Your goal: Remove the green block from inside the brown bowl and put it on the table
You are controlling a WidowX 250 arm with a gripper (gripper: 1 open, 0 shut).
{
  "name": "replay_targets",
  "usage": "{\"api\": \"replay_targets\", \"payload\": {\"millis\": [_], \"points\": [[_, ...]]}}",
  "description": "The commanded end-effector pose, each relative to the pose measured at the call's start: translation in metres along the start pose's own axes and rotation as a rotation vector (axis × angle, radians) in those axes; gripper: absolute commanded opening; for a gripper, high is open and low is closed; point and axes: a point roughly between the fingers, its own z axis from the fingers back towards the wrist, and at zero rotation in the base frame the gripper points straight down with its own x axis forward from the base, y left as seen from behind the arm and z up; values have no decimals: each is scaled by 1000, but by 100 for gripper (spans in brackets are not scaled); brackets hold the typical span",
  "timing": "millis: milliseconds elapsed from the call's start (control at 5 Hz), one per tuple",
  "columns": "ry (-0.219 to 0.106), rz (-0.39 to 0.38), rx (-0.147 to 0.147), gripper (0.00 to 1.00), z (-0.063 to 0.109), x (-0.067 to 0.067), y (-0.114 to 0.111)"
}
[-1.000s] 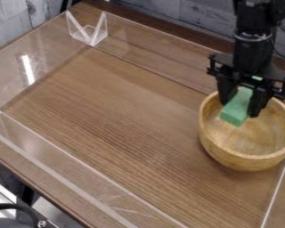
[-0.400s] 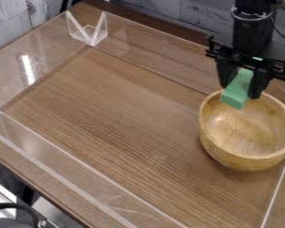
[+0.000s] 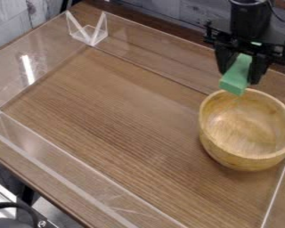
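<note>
Over the bowl's far rim: I have the gripper [image 3: 244,73] hanging from a black arm [image 3: 248,16] that comes in at the top right of my view, its black fingers pointing almost straight down.
Gripper state: the jaws are clamped on the green block [image 3: 235,78], one dark finger on each side of it.
Green block: I see it held in the air, clear of the bowl, tilted so its lower end sits down and to the left; its bottom edge hangs just above the near-left part of the bowl's back rim, and I read no contact between the two.
Brown bowl [image 3: 246,131]: it sits upright on the table near the right edge, light wood with a thick rim and visible grain; I see bare wood inside.
Table [image 3: 109,116]: brown wood-grain top with darker streaks running diagonally across my view; the bowl rests on its right side.
Acrylic walls [image 3: 26,142]: low clear panels edge the tabletop along the left and front, catching bright reflections.
Clear corner bracket [image 3: 88,28]: a small V-shaped transparent piece stands at the far left corner, well apart from the bowl and the arm.
Block versus table: the block touches the tabletop nowhere that I can see; it is carried only by the fingers.
</note>
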Motion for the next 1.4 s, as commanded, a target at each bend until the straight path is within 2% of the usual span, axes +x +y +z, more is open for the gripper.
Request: {"api": "replay_targets", "payload": {"millis": [0, 200, 400, 600, 800, 1000, 1200], "points": [[-154, 25, 0, 0, 49, 19, 9], [-200, 62, 13, 0, 77, 18, 29], [-183, 15, 3, 0, 85, -14, 27], [-162, -18, -7, 0, 86, -47, 26], [-147, -61, -14, 0, 82, -74, 21], [-146, -89, -15, 0, 77, -96, 16], [-146, -99, -4, 0, 59, -104, 19]]}}
